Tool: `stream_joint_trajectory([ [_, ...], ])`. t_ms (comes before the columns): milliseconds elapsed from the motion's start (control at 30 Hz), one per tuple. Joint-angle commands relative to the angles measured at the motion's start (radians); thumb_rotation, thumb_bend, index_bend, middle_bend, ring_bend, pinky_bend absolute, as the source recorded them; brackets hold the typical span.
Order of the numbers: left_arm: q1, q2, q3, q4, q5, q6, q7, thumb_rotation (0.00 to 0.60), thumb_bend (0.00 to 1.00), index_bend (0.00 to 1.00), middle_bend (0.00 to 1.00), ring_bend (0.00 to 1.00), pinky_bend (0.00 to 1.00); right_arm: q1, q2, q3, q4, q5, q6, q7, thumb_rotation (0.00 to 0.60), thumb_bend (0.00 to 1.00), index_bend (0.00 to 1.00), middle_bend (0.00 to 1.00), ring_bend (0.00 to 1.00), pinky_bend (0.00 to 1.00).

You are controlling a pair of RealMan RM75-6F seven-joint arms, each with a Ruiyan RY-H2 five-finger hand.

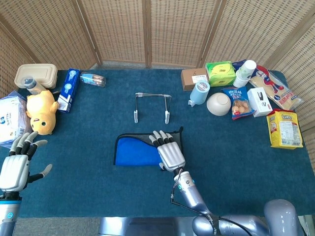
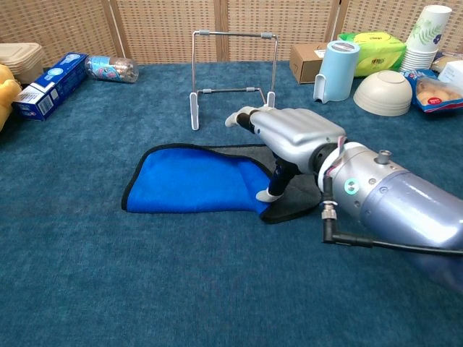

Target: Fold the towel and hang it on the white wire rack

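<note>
Blue-carpeted table [image 1: 246, 147], folded towel [image 1: 135, 151], wire rack [image 1: 150, 105], bowl [image 1: 218, 103]
</note>
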Motion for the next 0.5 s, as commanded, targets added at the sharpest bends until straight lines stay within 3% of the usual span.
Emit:
stream_joint_trajectory([
  [33,-0.003,-0.002,0.0,0.002,0.002,-0.003,0.001,0.6,0.33,0.25,0.09,0.0,0.0,-0.01,0.027,-0.014,-0.034,-0.006,0.007,0.006,0.6,0.17,0.0,0.07,0.05,0.16],
  [500,-0.01,-0.005,-0.001,0.0,0.005,-0.008,0.005,0.6,0.33,0.25,0.09,0.0,0.0,-0.047,0.094,-0.08,-0.133,-0.051,0.032,0.026,0.6,0.17,0.0,0.07,0.04,0.15],
])
